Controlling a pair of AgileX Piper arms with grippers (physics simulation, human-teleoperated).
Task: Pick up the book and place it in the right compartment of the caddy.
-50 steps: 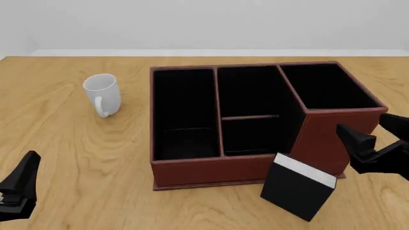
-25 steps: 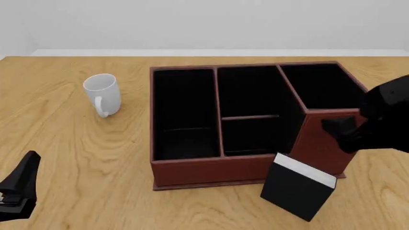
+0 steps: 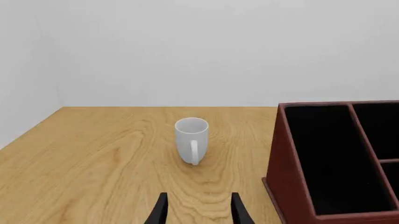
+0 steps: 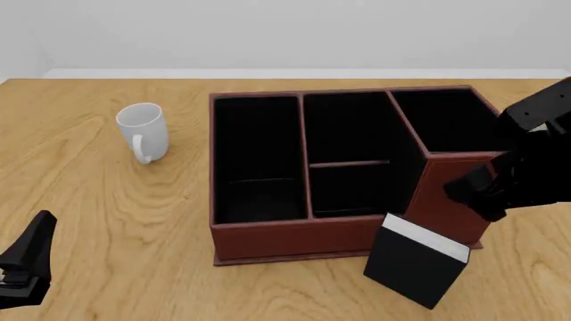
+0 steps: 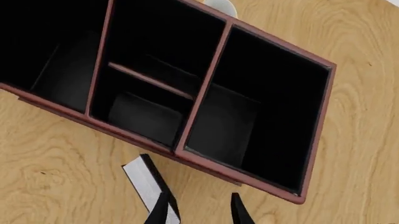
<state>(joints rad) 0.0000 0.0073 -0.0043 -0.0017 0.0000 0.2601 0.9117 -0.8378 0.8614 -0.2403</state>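
The black book (image 4: 415, 267) with white page edges stands tilted against the front right of the reddish-brown caddy (image 4: 267, 237). The right wrist view looks down on the book (image 5: 145, 179) beside the caddy wall (image 5: 206, 161). The tall right compartment (image 4: 455, 120) holds nothing, and its black lining (image 5: 262, 116) shows from above. My right gripper (image 4: 470, 190) hovers open over the caddy's front right corner, just above and behind the book, with nothing between its fingers (image 5: 163, 210). My left gripper (image 4: 37, 234) rests open near the table's front left, far from the book.
A white mug (image 4: 144, 130) stands upright on the wooden table, left of the caddy; the left wrist view has the mug (image 3: 191, 139) ahead of the left gripper (image 3: 198, 214), with the caddy's long left section (image 3: 330, 158) beside it. A split middle section (image 4: 348, 164) sits beside the right compartment.
My right arm has risen and swung left, bringing its gripper from beside the caddy's right wall to above the front right corner, pointing down. The book and left arm have not moved.
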